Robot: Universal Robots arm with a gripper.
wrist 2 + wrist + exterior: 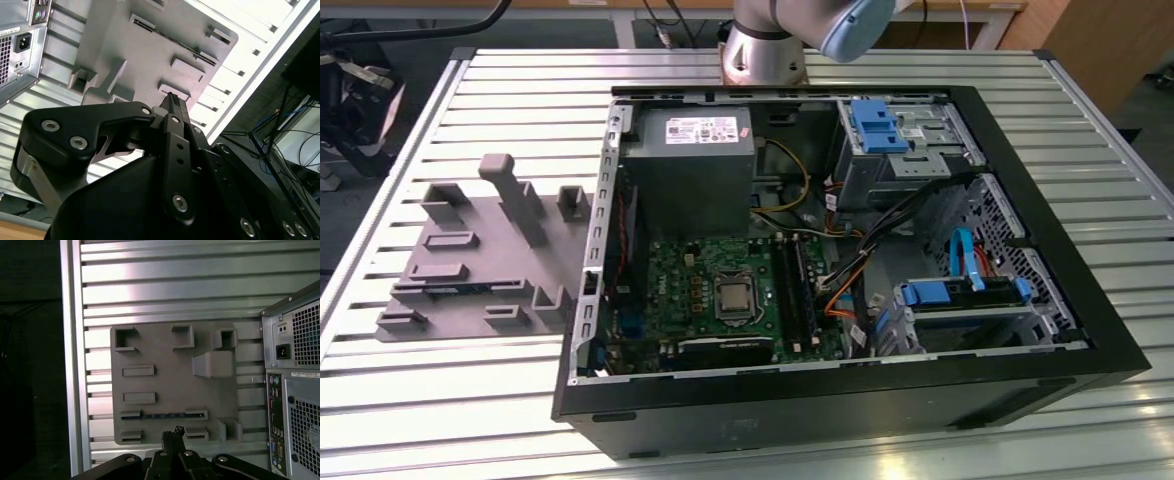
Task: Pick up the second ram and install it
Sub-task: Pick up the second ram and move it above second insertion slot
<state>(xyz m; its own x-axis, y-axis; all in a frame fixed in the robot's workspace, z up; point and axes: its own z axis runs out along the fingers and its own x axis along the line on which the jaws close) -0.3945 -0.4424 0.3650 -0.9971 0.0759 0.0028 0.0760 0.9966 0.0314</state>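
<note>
Surface (494, 90): slatted metal, under all.
Computer case (854, 410): open, beside the grey tray (170, 385).
Second ram (162, 415): lies in a tray slot, long axis along the slats.
My jaws: together, holding nothing; the ram is just ahead of them.

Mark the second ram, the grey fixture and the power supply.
second ram (162, 415), first wrist view, middle of its thin upper edge.
grey fixture (170, 385), first wrist view, bare flat part of its base.
power supply (687, 185), exterior view, its plain grey face below the label.
</note>
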